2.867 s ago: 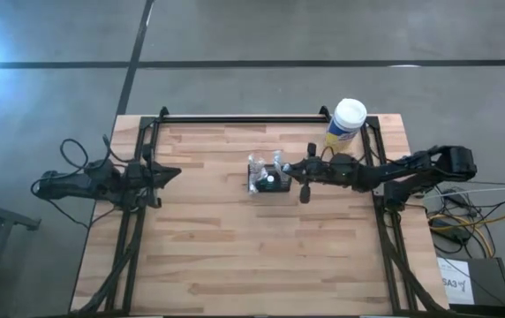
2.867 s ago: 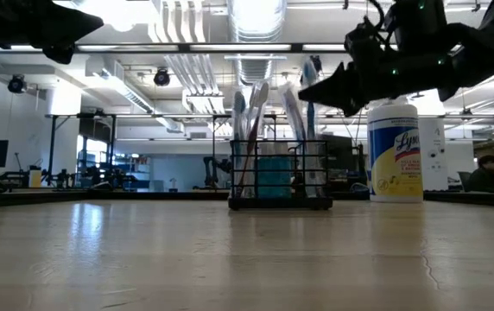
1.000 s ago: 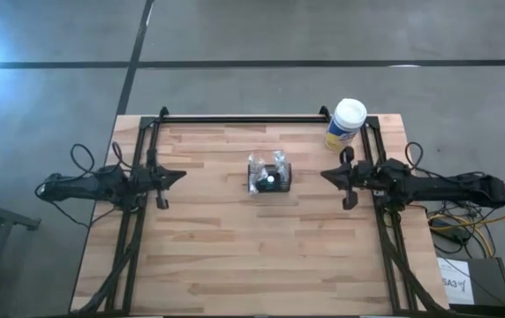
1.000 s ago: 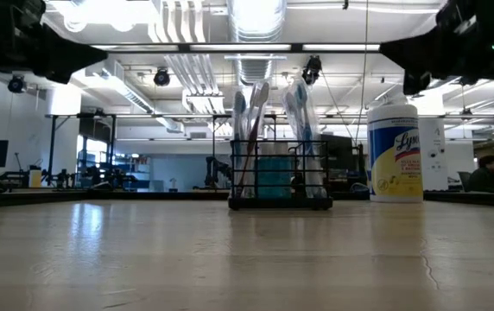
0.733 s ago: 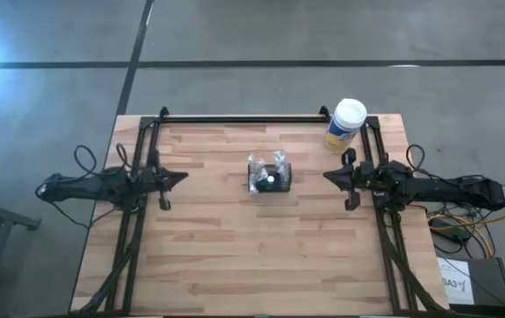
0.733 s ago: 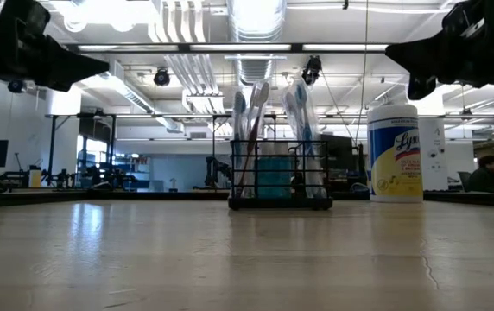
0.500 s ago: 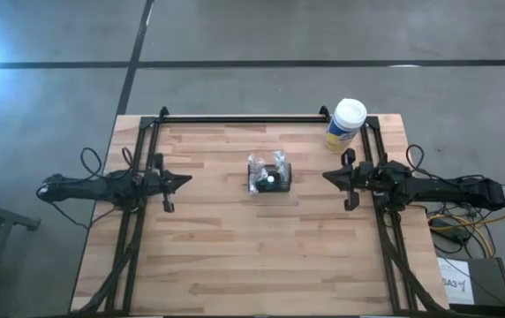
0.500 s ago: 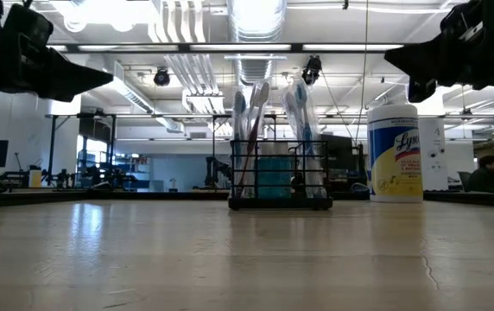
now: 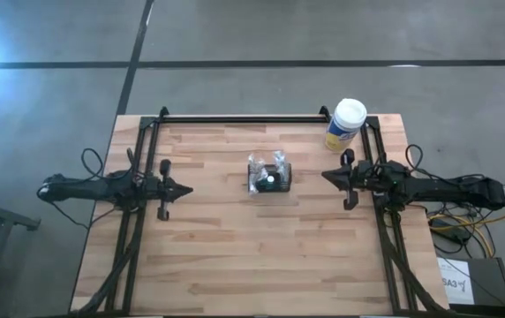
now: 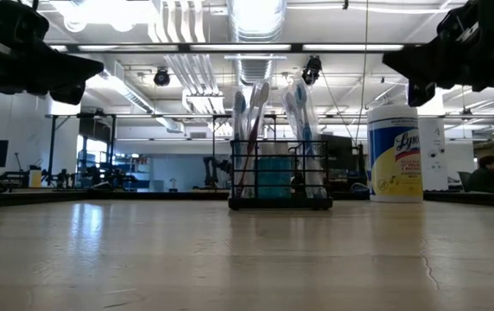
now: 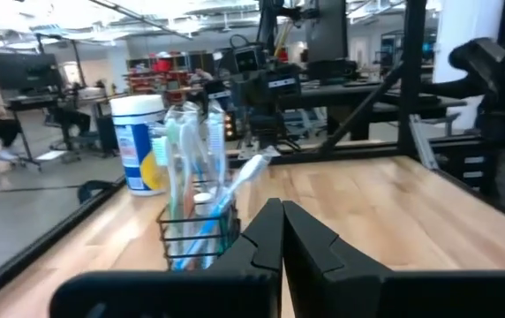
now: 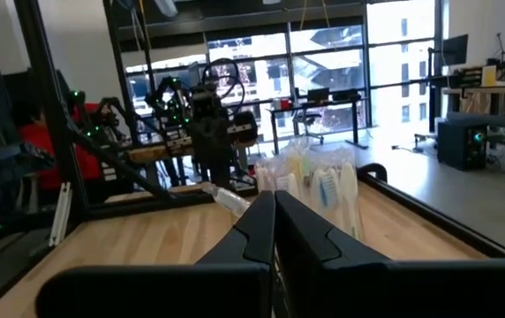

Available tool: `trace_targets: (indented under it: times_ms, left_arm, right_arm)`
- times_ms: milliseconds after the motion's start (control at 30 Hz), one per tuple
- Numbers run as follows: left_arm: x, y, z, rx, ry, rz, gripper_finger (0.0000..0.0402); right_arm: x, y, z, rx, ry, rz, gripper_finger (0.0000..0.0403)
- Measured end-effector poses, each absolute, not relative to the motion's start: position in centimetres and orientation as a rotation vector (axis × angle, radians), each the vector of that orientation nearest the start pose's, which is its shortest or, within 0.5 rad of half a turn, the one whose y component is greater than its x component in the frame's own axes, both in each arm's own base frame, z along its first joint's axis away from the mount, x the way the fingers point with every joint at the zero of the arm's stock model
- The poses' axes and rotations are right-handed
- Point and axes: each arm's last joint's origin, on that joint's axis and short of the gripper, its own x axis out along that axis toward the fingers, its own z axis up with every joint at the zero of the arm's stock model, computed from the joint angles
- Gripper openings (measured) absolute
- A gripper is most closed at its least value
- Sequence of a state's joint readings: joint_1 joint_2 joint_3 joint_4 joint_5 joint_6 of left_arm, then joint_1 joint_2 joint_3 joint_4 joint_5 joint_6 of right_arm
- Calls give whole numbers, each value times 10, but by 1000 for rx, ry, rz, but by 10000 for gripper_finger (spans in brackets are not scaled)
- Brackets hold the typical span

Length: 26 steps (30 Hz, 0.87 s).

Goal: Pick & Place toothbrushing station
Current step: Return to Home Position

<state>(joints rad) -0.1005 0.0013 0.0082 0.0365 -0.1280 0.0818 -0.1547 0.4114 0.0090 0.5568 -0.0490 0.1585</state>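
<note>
toothbrushes [image 11: 191, 159] stand in the caddy [image 9: 269, 178] mid-counter [image 9: 235, 256], so placing looks done; only parking the arms seems left. left claw [image 9: 182, 189] and right claw [image 9: 328, 176] are clenched, empty, at opposite sides. the caddy sits between them, nearer the right claw.

The surface [image 9: 235, 247] was planked wood with a soft sheen. The toothbrushing station [image 10: 280, 206] was thin black metal wire.
</note>
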Motion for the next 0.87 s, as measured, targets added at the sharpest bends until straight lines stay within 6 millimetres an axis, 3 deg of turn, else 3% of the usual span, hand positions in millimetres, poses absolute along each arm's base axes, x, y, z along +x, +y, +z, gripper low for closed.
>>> trace_targets:
  times_ms: [267,867]
  left_arm:
    - [97,-6,169,-14,-33,30,6]
    - [97,-6,169,-18,-44,36,7]
  right_arm:
    - [121,-17,184,163,-166,-91,8]
    - [122,-17,180,164,-126,-94,8]
